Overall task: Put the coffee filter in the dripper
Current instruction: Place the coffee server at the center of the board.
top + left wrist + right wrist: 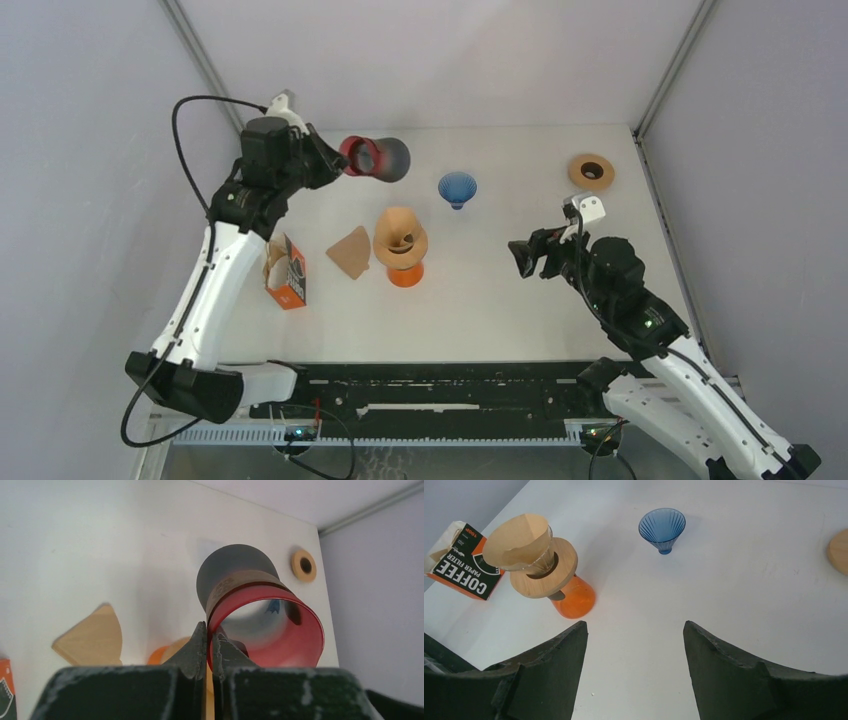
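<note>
Nearest, left: one orange filter box (287, 272). Beside it one loose paper filter (351, 251), flat. Then one orange dripper (405, 273), a second filter (398, 232) apparently seated in its wooden collar (559, 575). Right pincer (635, 626) hovers wide, holding nothing. Farther: one blue glass cone (457, 187), one wooden ring (591, 171). Left pincer (209, 630) pinched on the rim of the red cup (270, 625), which is tipped sideways.

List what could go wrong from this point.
1. The left gripper pinches the red cup only by its thin rim, with the cup lying sideways. It could slip or swing loose.
2. The paper filter sits crooked in the orange dripper. A nudge might tip it out.
</note>
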`<action>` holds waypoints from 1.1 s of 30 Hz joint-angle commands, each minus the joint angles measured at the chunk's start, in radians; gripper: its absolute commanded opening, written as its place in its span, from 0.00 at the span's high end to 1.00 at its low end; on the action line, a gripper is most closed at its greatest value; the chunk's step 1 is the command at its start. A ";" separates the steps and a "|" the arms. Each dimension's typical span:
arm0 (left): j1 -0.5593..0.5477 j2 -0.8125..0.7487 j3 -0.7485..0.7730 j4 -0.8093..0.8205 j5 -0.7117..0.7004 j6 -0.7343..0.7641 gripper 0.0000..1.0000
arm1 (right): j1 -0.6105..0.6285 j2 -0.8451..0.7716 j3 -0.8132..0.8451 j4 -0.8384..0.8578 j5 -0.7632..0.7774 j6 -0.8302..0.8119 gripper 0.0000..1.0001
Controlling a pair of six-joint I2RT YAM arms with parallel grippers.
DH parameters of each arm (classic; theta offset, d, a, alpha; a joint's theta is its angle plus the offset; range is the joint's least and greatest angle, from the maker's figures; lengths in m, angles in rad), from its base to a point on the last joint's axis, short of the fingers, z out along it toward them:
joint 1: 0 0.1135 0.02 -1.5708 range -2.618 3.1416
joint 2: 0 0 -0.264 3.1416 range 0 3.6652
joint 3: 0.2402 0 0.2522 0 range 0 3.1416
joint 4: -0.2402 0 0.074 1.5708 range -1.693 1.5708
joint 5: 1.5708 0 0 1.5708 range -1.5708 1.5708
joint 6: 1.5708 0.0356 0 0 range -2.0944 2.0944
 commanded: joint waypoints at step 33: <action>-0.729 0.436 0.310 -0.258 -0.314 0.193 0.98 | -0.006 -0.166 -0.085 0.014 0.210 0.078 0.22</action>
